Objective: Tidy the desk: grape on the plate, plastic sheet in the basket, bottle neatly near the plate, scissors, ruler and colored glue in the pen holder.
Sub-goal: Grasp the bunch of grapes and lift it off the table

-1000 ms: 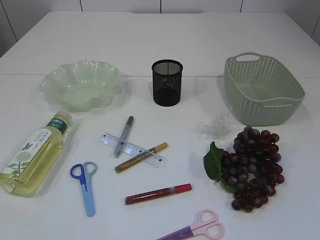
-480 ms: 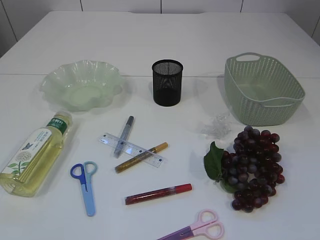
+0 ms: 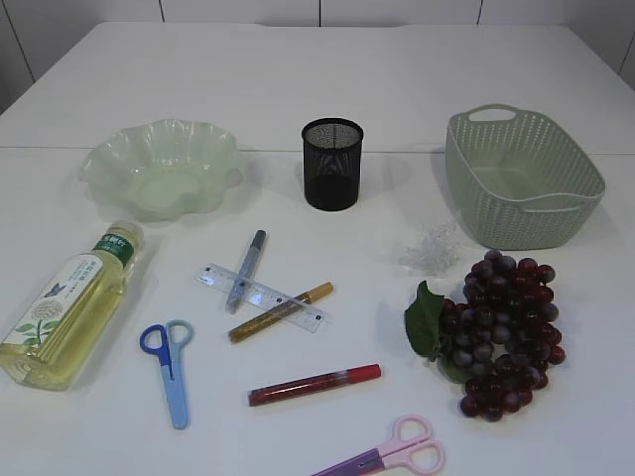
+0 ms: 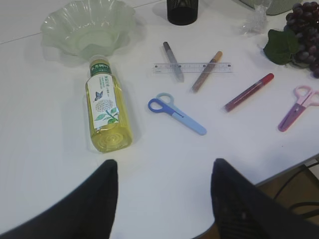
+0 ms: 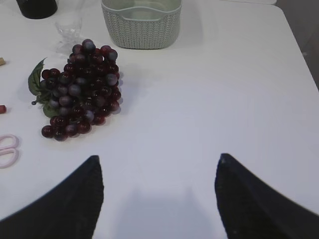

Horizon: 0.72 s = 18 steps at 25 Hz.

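Ruffled translucent plate [image 3: 161, 177], black mesh pen holder [image 3: 331, 165], woven basket [image 3: 521, 178].

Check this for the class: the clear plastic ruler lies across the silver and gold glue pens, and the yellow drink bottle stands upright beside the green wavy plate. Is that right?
One error: the yellow drink bottle lies on its side, not upright, its cap toward the green wavy plate, as the exterior view shows. The clear plastic ruler does cross the silver glue pen and gold glue pen.
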Available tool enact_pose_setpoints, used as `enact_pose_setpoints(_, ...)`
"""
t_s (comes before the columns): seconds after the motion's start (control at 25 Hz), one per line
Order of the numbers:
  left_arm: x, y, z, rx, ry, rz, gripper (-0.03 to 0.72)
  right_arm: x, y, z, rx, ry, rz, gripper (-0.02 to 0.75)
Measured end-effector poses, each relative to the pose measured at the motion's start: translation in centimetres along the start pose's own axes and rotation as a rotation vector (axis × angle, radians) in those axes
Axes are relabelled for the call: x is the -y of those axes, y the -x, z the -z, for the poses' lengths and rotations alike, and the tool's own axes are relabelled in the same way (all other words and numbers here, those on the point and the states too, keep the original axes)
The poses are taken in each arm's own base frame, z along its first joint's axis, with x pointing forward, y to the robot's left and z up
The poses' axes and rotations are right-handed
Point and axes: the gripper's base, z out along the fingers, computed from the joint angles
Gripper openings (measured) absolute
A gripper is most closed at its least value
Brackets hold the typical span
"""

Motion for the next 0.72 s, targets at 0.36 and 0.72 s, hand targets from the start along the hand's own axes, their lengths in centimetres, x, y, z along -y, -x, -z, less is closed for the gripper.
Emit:
enact_pose_setpoints(0.36, 0.00, 0.00, 0.00, 0.000, 0.000, -0.002, 0.434, -0.07, 0.02, 0.00, 0.003, 0.008, -0.003, 0.544)
enact_pose_setpoints(0.72, 0.00, 0.00, 0.00, 0.000, 0.000, -0.002, 0.434, -0.23, 0.04, 0.00, 0.005, 0.025, -0.011, 0.544)
